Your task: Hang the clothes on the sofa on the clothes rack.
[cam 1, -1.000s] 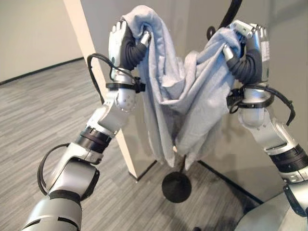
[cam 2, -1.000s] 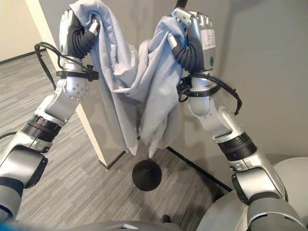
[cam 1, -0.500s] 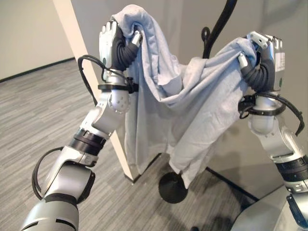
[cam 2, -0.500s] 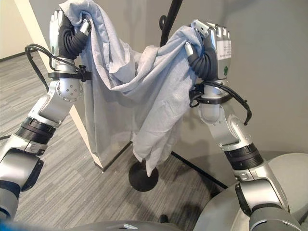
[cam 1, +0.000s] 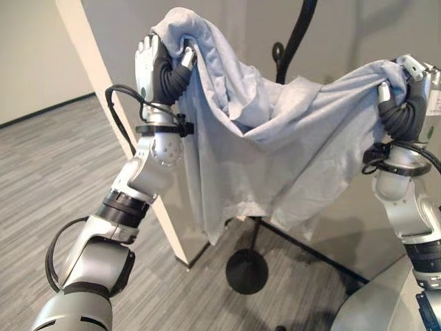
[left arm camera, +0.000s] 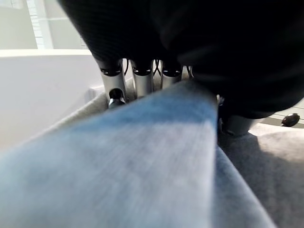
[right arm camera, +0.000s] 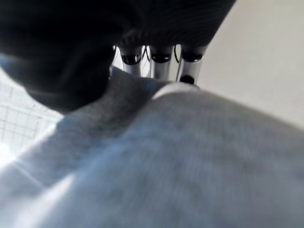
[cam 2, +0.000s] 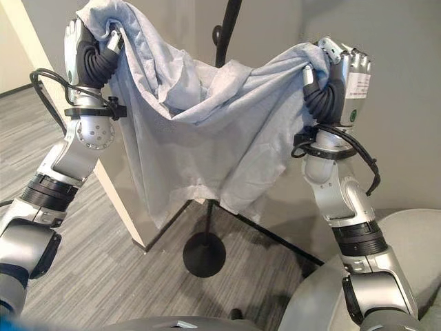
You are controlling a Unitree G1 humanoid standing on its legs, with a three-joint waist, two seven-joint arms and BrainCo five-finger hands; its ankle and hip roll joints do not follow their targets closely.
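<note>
Left hand (cam 1: 157,65) and right hand (cam 2: 337,83) each clench a bunch of the grey garment (cam 1: 275,152), held high and stretched wide apart between them. It hangs just before the black clothes rack (cam 1: 293,41), evidently spread for draping over a hook.

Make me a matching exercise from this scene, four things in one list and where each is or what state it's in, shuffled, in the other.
Things:
1. grey garment
2. left hand
3. rack base
4. right hand

States or places:
A. on the floor, below the cloth
B. shut on the cloth's higher end, beside the pale wall corner
C. stretched between two hands, sagging in the middle
D. shut on the cloth's other end, before the grey wall

Pairs: 1-C, 2-B, 3-A, 4-D
</note>
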